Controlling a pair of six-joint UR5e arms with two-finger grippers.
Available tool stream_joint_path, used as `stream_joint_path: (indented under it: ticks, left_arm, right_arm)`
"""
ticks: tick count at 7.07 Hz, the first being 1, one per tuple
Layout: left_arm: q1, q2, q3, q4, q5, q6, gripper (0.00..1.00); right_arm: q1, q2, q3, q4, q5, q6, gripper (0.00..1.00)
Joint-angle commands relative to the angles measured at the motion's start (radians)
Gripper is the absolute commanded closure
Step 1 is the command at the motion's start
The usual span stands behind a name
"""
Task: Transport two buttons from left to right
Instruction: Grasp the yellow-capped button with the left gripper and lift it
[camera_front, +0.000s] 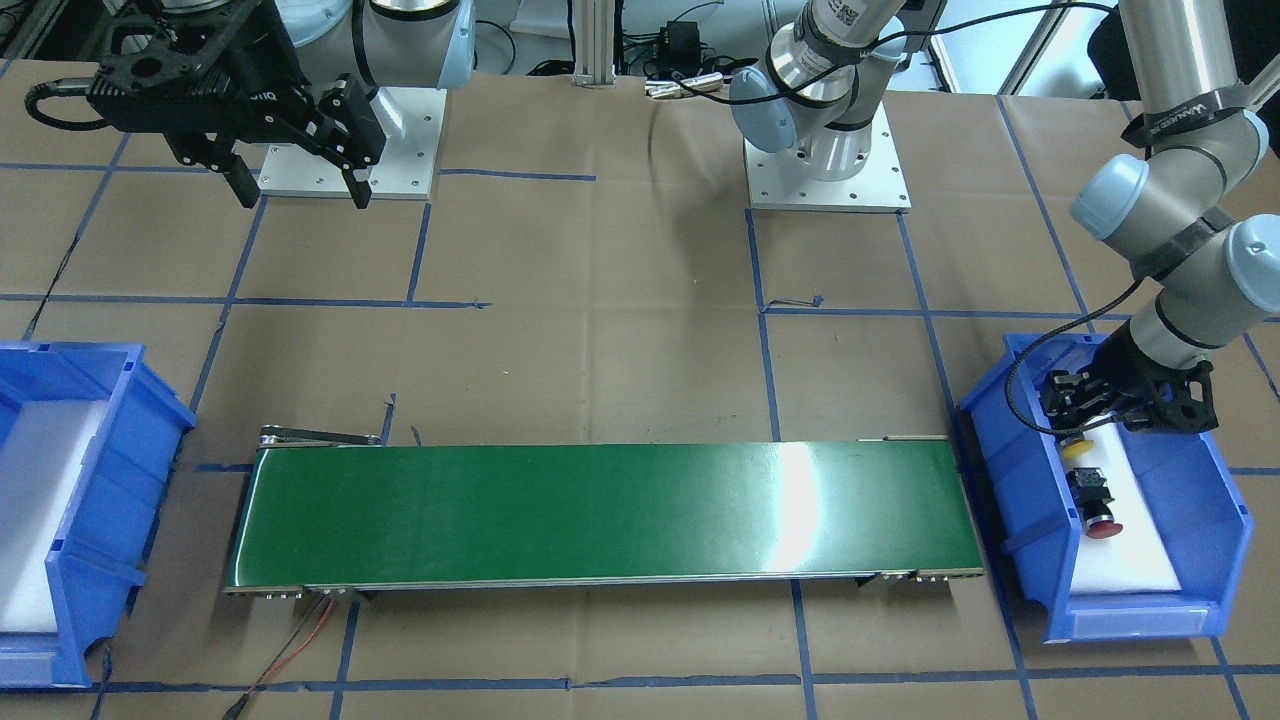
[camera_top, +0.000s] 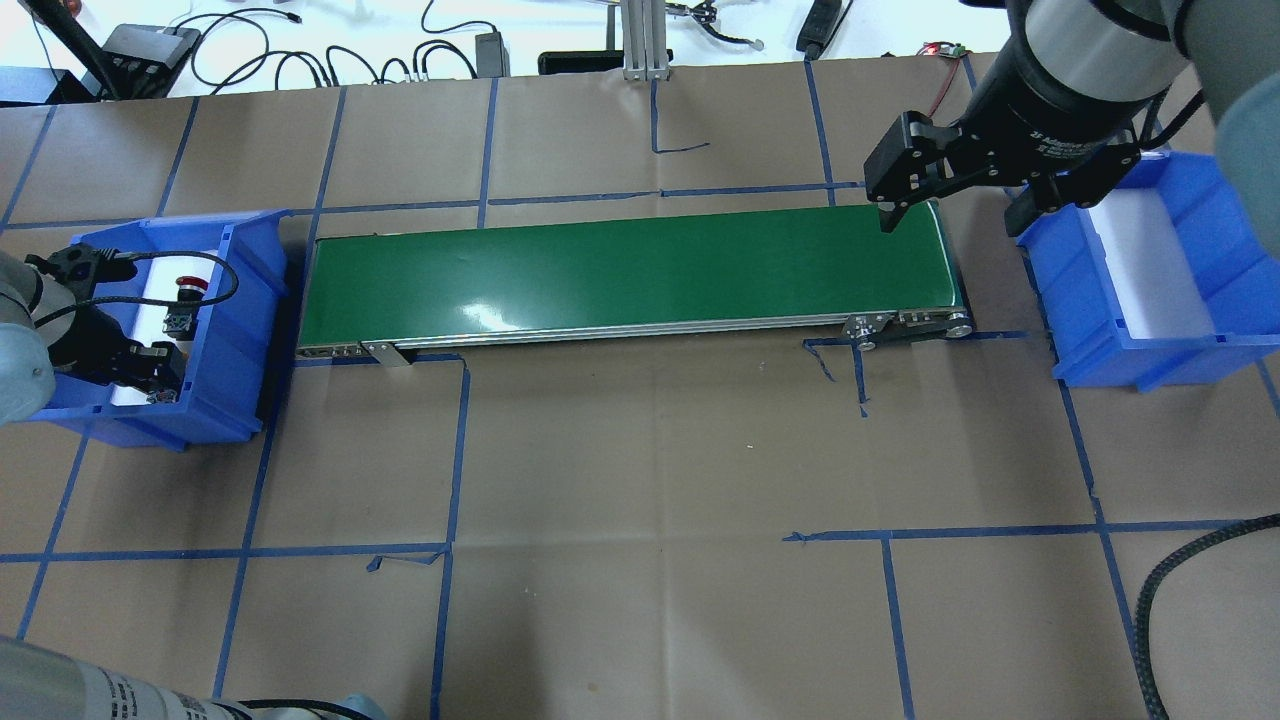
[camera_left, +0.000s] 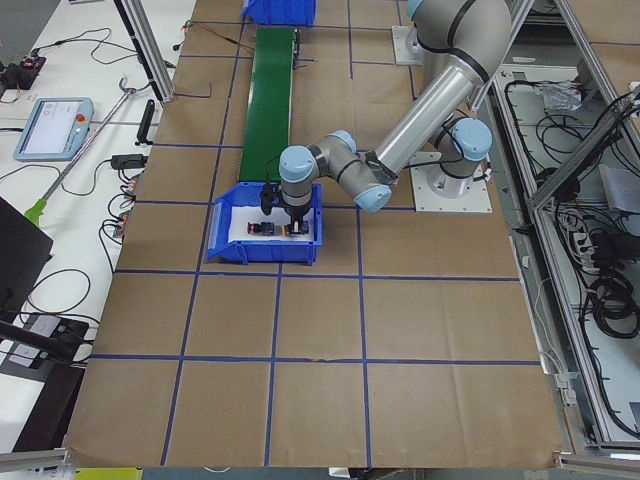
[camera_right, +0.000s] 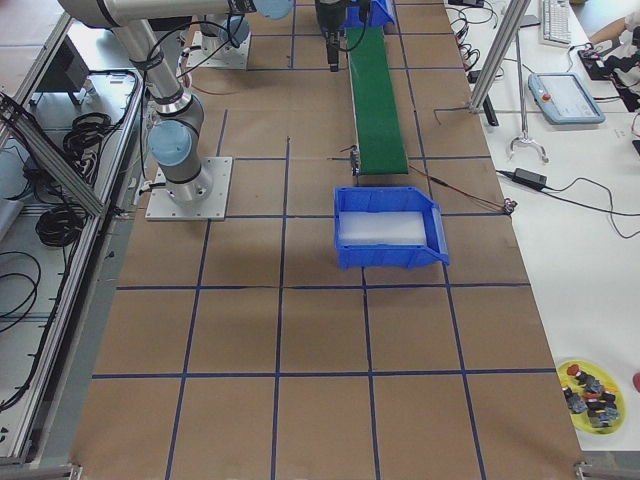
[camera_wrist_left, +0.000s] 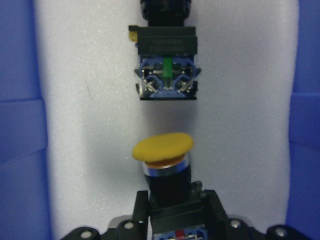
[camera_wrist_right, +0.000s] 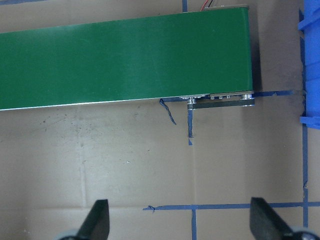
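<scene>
The yellow button (camera_wrist_left: 163, 147) lies in the left blue bin (camera_top: 245, 300) on white foam, its dark body between the fingers of my left gripper (camera_wrist_left: 172, 205), which is shut on it. In the front-facing view the left gripper (camera_front: 1080, 420) reaches down into that bin (camera_front: 1010, 480), with the yellow cap (camera_front: 1077, 441) just below it. The red button (camera_front: 1098, 518) lies on its side right beyond, switch body (camera_wrist_left: 167, 75) toward the gripper. My right gripper (camera_top: 952, 208) hangs open and empty above the table beside the right end of the green conveyor (camera_top: 630, 270).
The right blue bin (camera_top: 1230, 230) with a white foam floor stands past the belt's right end. Blue tape lines cross the brown paper table. A yellow dish (camera_right: 590, 390) of spare parts sits on the side table. Cables lie along the far edge.
</scene>
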Motion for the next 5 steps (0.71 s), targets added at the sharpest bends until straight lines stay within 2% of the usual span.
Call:
stream_joint_path:
  ticks: [1, 2, 3, 5]
  left_arm:
    - [0.0, 0.03, 0.016, -0.012, 0.002, -0.002, 0.95]
    - [-0.002, 0.05, 0.029, -0.025, 0.003, -0.004, 0.97]
    - [-0.002, 0.088, 0.058, -0.1, 0.005, -0.004, 0.97]
    - [-0.002, 0.188, 0.206, -0.41, 0.011, -0.001, 0.97]
  right_arm:
    - [0.0, 0.001, 0.001, 0.001, -0.001, 0.0, 0.0]
    - [0.0, -0.001, 0.0, 0.001, -0.001, 0.0, 0.0]
    - [0.0, -0.001, 0.001, 0.001, -0.001, 0.0, 0.0]
    - [0.0, -0.001, 0.001, 0.001, -0.001, 0.0, 0.0]
